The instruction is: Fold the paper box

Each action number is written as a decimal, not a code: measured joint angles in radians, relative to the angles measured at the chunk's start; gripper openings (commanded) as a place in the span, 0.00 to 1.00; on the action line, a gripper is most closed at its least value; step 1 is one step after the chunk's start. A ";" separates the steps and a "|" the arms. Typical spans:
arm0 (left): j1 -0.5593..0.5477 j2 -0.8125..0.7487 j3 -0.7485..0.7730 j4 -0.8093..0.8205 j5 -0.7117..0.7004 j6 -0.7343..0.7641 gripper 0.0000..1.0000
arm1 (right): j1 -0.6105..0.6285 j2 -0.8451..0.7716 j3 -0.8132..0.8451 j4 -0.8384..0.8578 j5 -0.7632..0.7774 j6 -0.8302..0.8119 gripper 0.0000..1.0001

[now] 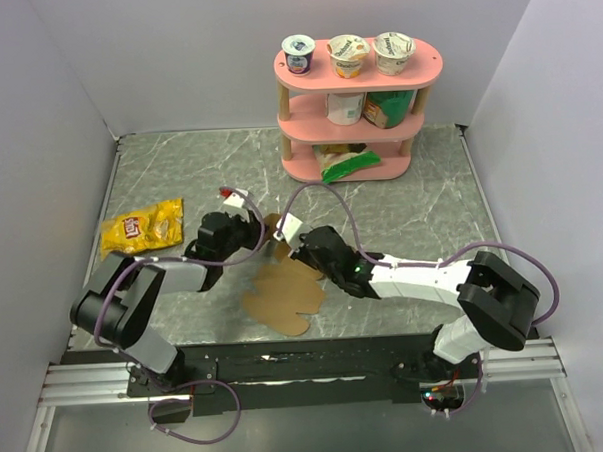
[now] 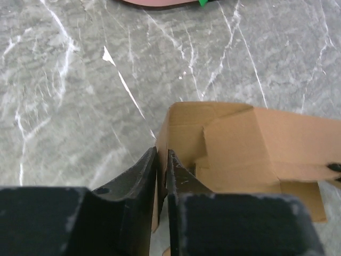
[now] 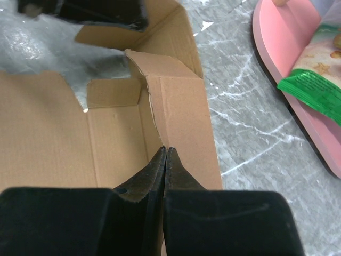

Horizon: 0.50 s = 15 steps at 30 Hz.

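The paper box (image 1: 284,292) is plain brown cardboard lying partly flat on the marble table between my arms, with its far flaps standing up. In the left wrist view, one upright wall of the paper box (image 2: 256,144) runs between the jaws of my left gripper (image 2: 162,154), which is closing on its edge. My right gripper (image 3: 166,150) is shut with a raised wall of the paper box between the fingers. Its tips are at the top edge of that wall. From above, the left gripper (image 1: 265,228) and right gripper (image 1: 287,245) sit close together at the box's far end.
A yellow snack bag (image 1: 142,231) lies on the table at the left. A pink three-tier shelf (image 1: 361,103) stands at the back with yogurt cups on top and a green packet (image 1: 349,164) on its lowest tier. White walls close in the sides.
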 measured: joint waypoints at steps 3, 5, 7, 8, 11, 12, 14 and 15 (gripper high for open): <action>-0.039 -0.043 -0.042 0.013 -0.071 0.008 0.06 | 0.010 0.000 -0.005 0.000 0.019 0.008 0.00; -0.067 -0.068 -0.071 0.024 -0.121 0.009 0.04 | 0.019 0.000 -0.009 0.002 0.033 0.015 0.00; -0.095 -0.088 -0.101 0.045 -0.166 0.009 0.02 | 0.026 0.000 -0.016 0.008 0.045 0.022 0.00; -0.109 -0.094 -0.113 0.056 -0.186 0.009 0.01 | 0.029 0.000 -0.020 0.010 0.054 0.027 0.00; -0.142 -0.101 -0.134 0.081 -0.231 0.008 0.01 | 0.040 0.000 -0.023 0.010 0.079 0.043 0.00; -0.154 -0.103 -0.139 0.087 -0.249 0.008 0.01 | 0.042 0.000 -0.023 0.010 0.090 0.050 0.01; -0.174 -0.104 -0.143 0.093 -0.277 0.008 0.01 | 0.044 0.000 -0.025 0.010 0.105 0.064 0.04; -0.185 -0.108 -0.144 0.093 -0.294 0.007 0.01 | 0.044 0.000 -0.027 0.010 0.112 0.071 0.12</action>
